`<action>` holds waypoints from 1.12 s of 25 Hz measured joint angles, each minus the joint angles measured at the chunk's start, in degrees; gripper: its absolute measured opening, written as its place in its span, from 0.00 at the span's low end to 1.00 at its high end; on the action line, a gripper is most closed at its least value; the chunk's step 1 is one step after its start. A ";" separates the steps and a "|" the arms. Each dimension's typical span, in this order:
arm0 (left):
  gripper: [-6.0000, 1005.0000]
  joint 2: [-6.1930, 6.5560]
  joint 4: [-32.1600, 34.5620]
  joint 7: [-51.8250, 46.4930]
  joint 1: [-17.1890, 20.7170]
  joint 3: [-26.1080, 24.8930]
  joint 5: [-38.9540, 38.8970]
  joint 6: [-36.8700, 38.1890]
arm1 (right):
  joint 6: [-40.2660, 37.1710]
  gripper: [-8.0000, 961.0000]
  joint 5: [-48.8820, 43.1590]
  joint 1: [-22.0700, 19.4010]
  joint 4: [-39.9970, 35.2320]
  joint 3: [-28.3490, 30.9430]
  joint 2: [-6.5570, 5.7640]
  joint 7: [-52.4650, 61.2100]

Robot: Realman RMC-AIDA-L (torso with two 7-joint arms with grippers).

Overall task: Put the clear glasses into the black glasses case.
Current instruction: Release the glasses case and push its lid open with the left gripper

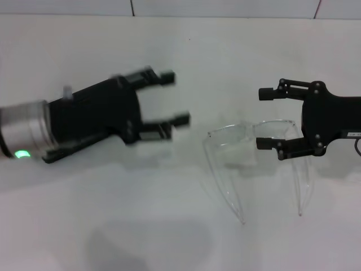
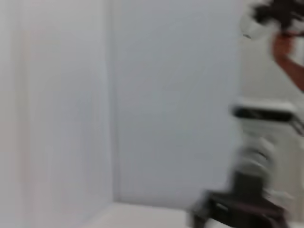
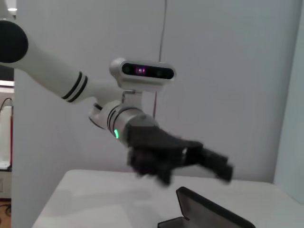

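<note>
The clear glasses point(image 1: 234, 135) lie on the white table point(image 1: 169, 214) right of centre, lens toward the back and both temple arms pointing toward the front edge. My right gripper point(image 1: 264, 118) comes in from the right with its jaws wide open. Its nearer finger point(image 1: 268, 144) overlaps the right end of the lens, and the farther finger stays behind the glasses. My left gripper point(image 1: 175, 99) hovers open left of the glasses, empty. The black glasses case point(image 3: 204, 209) shows in the right wrist view, lid up, below the left gripper point(image 3: 218, 166). The head view shows only its edges.
A wall runs along the back of the table point(image 1: 225, 8). The robot's left wrist camera point(image 3: 142, 71) and left arm point(image 3: 52, 71) show in the right wrist view. The left wrist view is blurred, with wall panels and the right arm point(image 2: 254, 190).
</note>
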 joint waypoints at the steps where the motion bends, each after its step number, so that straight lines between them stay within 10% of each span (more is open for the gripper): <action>1: 0.83 0.24 0.55 -1.56 -0.16 -2.16 0.12 -0.12 | 0.02 0.91 -0.02 -0.12 0.00 0.04 0.02 -0.04; 9: 0.81 3.39 15.61 -24.80 -0.08 -5.38 12.16 -13.12 | -0.44 0.91 -0.24 -1.07 -0.48 0.09 0.13 -0.08; 22: 0.78 -0.91 27.67 -35.54 0.13 -5.06 37.84 -19.92 | -0.44 0.91 -0.48 -1.56 -0.88 0.10 0.14 -0.11; 28: 0.77 -0.98 27.51 -37.28 -0.35 -4.40 41.45 -22.60 | -0.16 0.91 -0.50 -1.57 -1.50 0.10 0.37 -0.15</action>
